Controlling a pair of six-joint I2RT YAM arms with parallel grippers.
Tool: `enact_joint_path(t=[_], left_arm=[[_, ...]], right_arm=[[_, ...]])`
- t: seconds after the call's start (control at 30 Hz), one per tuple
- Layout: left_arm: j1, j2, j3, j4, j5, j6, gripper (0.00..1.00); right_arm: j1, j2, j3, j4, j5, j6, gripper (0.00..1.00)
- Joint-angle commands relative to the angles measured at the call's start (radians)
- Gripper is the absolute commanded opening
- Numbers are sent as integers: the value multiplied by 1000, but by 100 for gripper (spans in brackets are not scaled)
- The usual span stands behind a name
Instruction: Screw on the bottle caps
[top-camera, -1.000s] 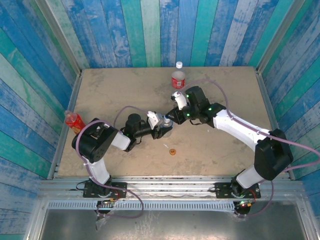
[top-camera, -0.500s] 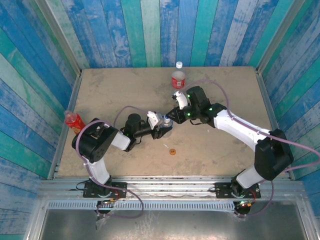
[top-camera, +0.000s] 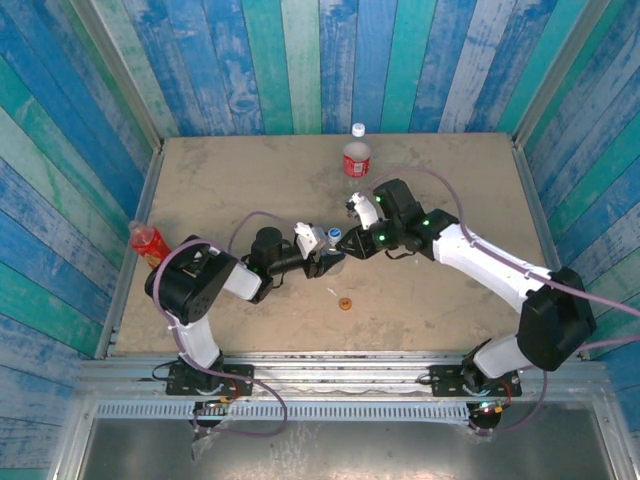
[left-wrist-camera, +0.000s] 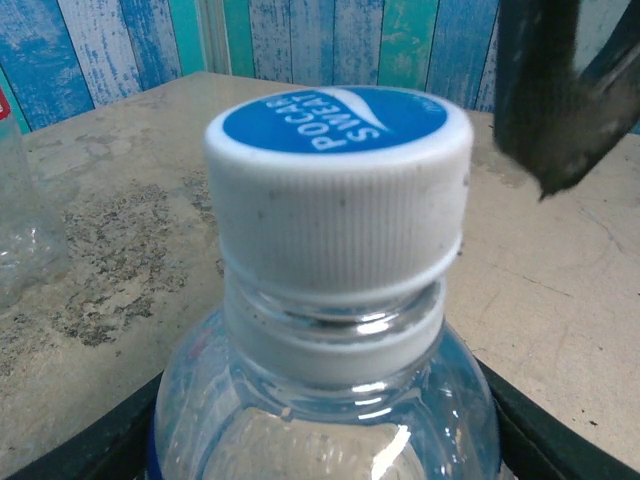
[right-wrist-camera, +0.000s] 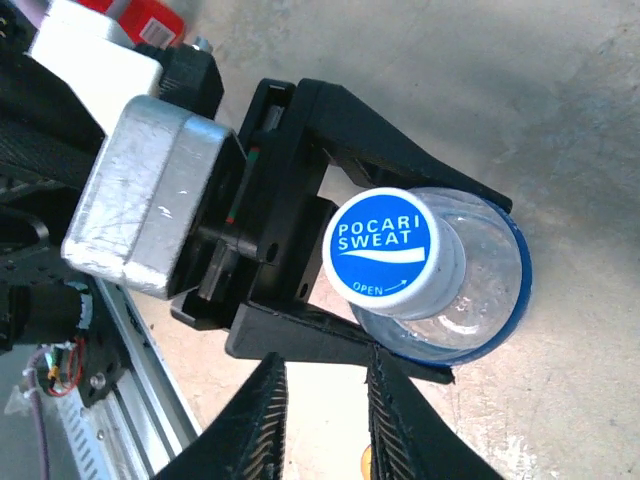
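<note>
A short clear bottle (right-wrist-camera: 470, 290) with a blue label stands upright in my left gripper (top-camera: 322, 250), which is shut on its body. Its blue-topped white cap (right-wrist-camera: 390, 250) sits on the neck (left-wrist-camera: 335, 330). My right gripper (right-wrist-camera: 325, 365) hovers just beside the cap, its ridged fingers (right-wrist-camera: 262, 420) slightly apart with nothing between them. In the top view the right gripper (top-camera: 349, 245) is just right of the cap (top-camera: 335, 232). An orange cap (top-camera: 346, 304) lies on the table. At the back a white cap (top-camera: 358, 129) sits on the red-labelled bottle (top-camera: 357, 158). The slim red bottle (top-camera: 148, 240) stands far left.
A thin white scrap (top-camera: 332, 292) lies near the orange cap. Blue and green plank walls (top-camera: 300, 60) close in the tan table (top-camera: 230, 180) on three sides. A metal rail (top-camera: 330, 365) runs along the near edge.
My right gripper has come off the blue-topped cap, drawn a little toward the near edge. The left gripper and its bottle have not moved.
</note>
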Motion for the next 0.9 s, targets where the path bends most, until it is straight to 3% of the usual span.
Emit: enact_joint_path(t=[0.0,0.2,0.43,0.87], left_arm=[[-7,45,0,-50,12,-1,63],[-9,34,-1,-61,56,6,63],[-10,34,20,-108,185,18,64],[-10,50,40,-156,195,51,64]], right_arm=[[-1,-44,-6,-8,30,-34,37],[-14,-71,-3,-24,22,-368,55],[-36,-81,36,-158,-89,-837,60],[-80,171,339,-454,-241,-1075,56]])
